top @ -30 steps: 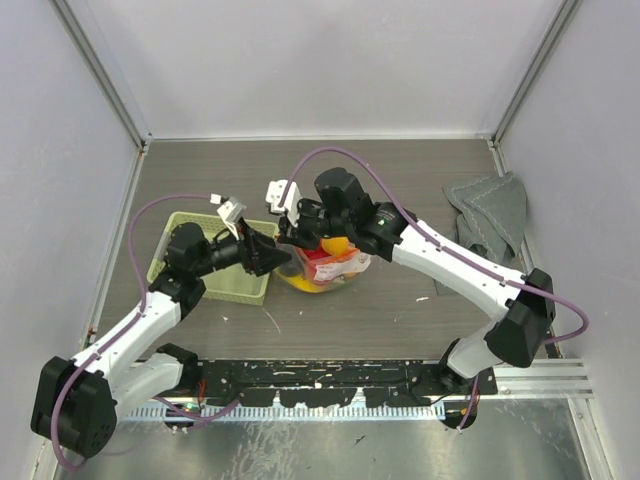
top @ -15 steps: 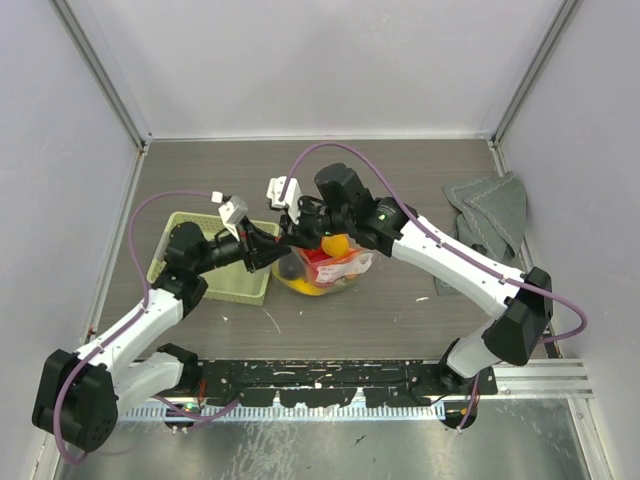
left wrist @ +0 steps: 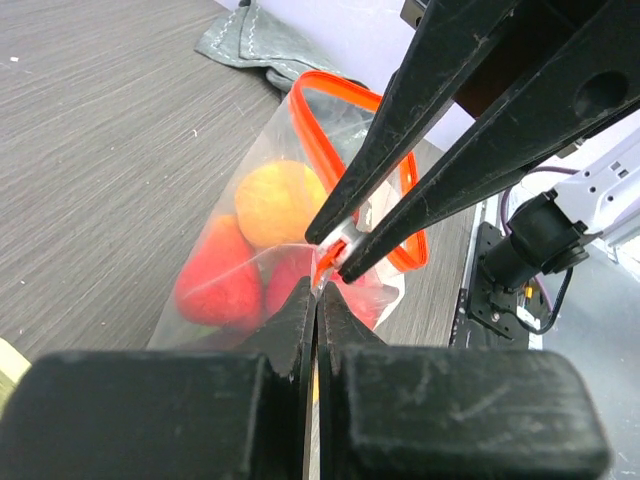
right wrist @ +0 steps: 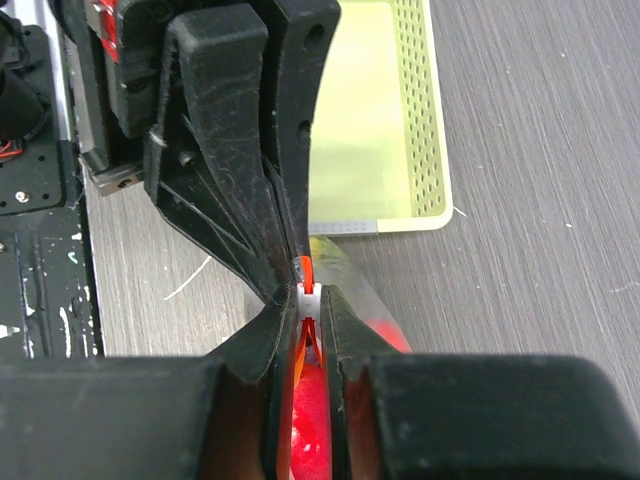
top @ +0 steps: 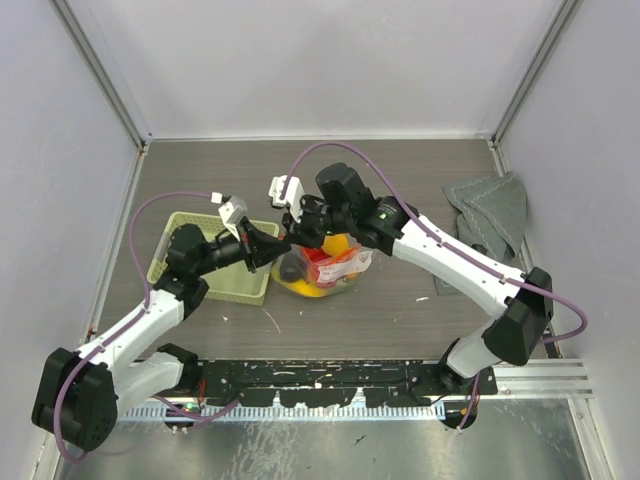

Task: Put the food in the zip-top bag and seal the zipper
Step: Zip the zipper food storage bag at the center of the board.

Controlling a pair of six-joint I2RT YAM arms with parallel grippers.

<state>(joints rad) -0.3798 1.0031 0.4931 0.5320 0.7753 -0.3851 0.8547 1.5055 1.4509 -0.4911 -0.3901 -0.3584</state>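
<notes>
The clear zip-top bag (top: 330,272) stands at the table's middle, between my two grippers. Inside it lies the food: an orange piece (left wrist: 272,200) and red pieces (left wrist: 212,288). The red-orange zipper (left wrist: 338,88) gapes as a loop along the bag's mouth. My left gripper (left wrist: 316,288) is shut on the thin edge of the bag at the near end of the zipper. My right gripper (right wrist: 308,298) is shut on the zipper's small white slider (right wrist: 308,285), right against the left fingertips. In the top view both grippers (top: 290,240) meet at the bag's left upper corner.
A pale green basket (top: 205,270) sits under my left arm, just left of the bag. A grey folded cloth (top: 490,225) lies at the right side of the table. Walls enclose the table at the back and both sides.
My left gripper has slid a little right to the bag's corner and closed on its edge. The right gripper has kept its hold on the slider, barely moving.
</notes>
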